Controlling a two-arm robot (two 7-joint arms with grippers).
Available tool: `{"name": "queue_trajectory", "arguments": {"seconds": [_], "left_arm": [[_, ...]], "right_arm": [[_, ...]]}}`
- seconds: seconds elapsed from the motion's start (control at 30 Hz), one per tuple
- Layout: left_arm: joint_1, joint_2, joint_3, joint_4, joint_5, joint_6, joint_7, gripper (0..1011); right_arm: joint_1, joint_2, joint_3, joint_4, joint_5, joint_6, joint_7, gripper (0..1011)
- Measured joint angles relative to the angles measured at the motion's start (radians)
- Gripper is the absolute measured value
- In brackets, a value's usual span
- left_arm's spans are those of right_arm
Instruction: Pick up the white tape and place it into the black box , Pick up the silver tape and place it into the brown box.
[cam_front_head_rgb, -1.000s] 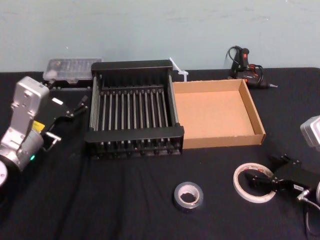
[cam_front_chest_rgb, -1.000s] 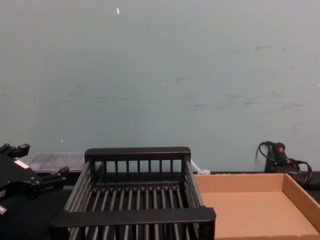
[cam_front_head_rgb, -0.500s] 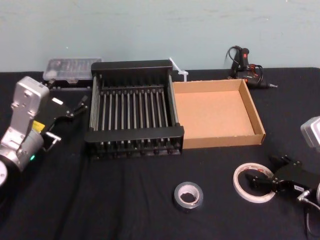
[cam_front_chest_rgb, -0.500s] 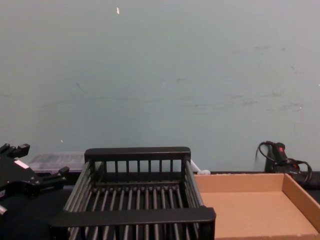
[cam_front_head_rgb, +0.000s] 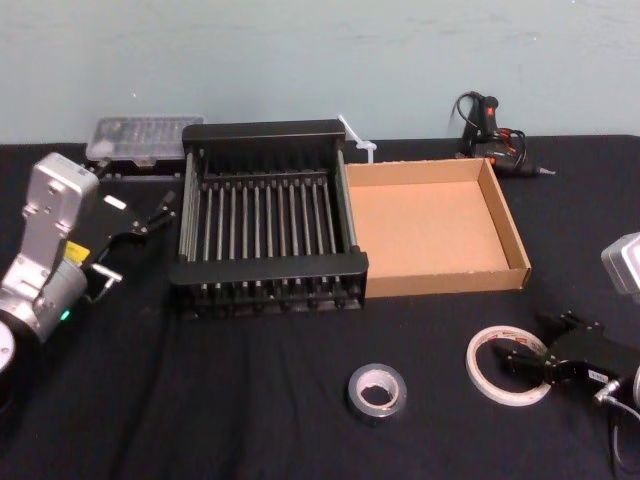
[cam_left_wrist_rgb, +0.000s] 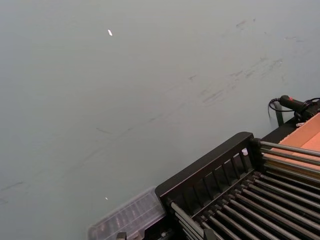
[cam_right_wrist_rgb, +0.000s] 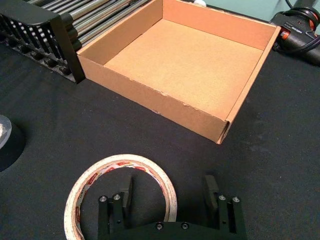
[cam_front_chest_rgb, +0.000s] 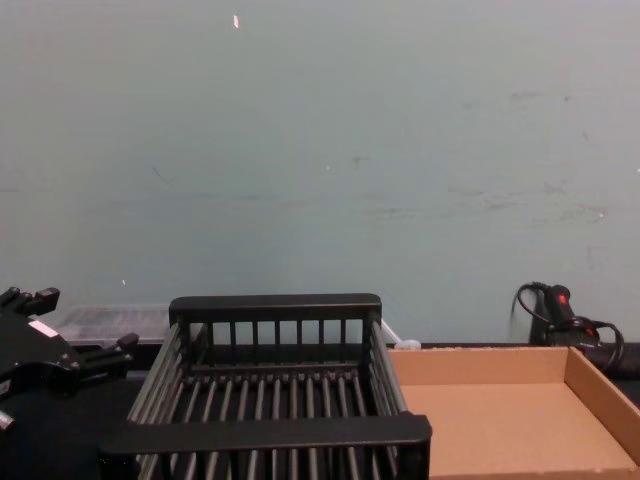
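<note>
right end effector (cam_right_wrist_rgb: 168, 184) dipped astride white tape (cam_right_wrist_rgb: 117, 160); brown box (cam_front_head_rgb: 445, 282) bare.

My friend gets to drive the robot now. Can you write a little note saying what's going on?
Right gripper: open, low over the white tape, one finger inside the ring, one outside. Nothing gripped yet.
Left gripper: open, parked left of the black box.
The white tape and the silver tape lie flat on the table in front of the boxes.
The black box and the brown box are both empty.
Done: nothing placed.
Left: white tape into black box, silver tape into brown box.
</note>
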Motion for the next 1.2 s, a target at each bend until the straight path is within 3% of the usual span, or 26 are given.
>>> {"name": "queue_trajectory", "arguments": {"seconds": [0.33,0.47,0.73,0.83,0.97,1.2], "left_arm": [[0.0,0.0,0.0,0.0,0.0,0.0,0.0,1001],[0.0,0.0,0.0,0.0,0.0,0.0,0.0,1001],[0.0,0.0,0.0,0.0,0.0,0.0,0.0,1001],[0.0,0.0,0.0,0.0,0.0,0.0,0.0,1001],[0.0,0.0,0.0,0.0,0.0,0.0,0.0,1001],[0.0,0.0,0.0,0.0,0.0,0.0,0.0,1001]], "right_arm": [[0.0,0.0,0.0,0.0,0.0,-0.001,0.0,677],[0.0,0.0,0.0,0.0,0.001,-0.001,0.0,503],[0.0,0.0,0.0,0.0,0.001,-0.001,0.0,300],[0.0,0.0,0.0,0.0,0.001,-0.001,0.0,161],[0.0,0.0,0.0,0.0,0.001,-0.001,0.0,108],[0.0,0.0,0.0,0.0,0.001,-0.001,0.0,99]]}}
